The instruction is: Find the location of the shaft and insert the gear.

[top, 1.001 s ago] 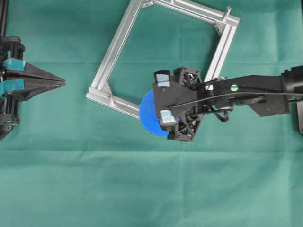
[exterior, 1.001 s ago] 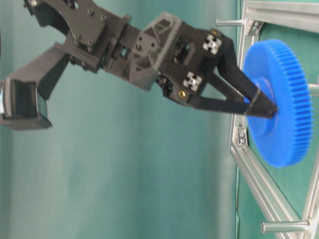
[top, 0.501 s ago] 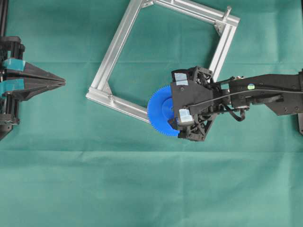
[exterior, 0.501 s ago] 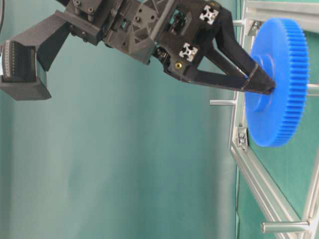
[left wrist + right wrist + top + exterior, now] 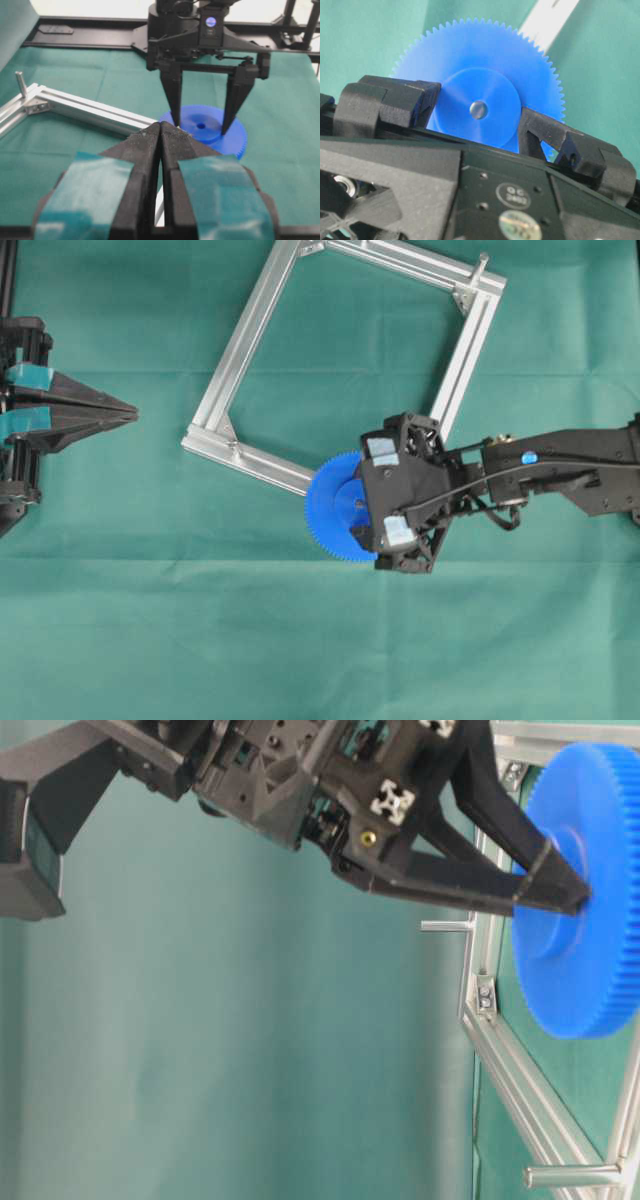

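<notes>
Gear [image 5: 479,95] shifted; silver in hole, wrist-view only

- Right arm [image 5: 560,455]: matte black, angular links, thin black cables looped along it, a small blue dot on top.
- Right gripper [image 5: 201,125]: long tapering black fingers, silver screws.
- Left gripper [image 5: 132,415]: black pointed fingers, teal tape bands.

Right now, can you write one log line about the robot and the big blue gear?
right hand: gripping round hub of flat blue plastic toothed gear | gear: at silver metal frame corner | left hand: shut, empty
</notes>
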Robot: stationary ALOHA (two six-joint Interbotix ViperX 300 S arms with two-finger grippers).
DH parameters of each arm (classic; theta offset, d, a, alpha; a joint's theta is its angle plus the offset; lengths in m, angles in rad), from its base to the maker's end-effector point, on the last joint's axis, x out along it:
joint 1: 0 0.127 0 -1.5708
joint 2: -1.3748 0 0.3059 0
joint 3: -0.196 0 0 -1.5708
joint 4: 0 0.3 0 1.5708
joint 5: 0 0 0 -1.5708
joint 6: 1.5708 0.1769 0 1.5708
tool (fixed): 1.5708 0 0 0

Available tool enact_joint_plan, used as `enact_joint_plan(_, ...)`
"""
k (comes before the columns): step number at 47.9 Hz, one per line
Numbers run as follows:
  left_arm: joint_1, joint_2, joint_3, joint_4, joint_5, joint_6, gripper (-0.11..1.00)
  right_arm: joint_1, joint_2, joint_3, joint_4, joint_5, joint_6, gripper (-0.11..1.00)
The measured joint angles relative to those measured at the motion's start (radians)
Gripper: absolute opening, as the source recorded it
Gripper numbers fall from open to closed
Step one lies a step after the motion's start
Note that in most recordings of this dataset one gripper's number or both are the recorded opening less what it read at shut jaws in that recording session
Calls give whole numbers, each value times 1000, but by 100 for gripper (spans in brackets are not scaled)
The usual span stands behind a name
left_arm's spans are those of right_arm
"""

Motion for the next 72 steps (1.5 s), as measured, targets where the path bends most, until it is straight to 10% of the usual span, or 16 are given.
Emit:
enact_joint_plan(43, -2, -2, 0, 0, 0, 0, 1, -66, 12, -8, -72, -3, -5, 69)
enact_joint_plan(72, 0, 0, 0, 0, 0, 0, 1, -26, 11, 14, -35, -11, 48, 69)
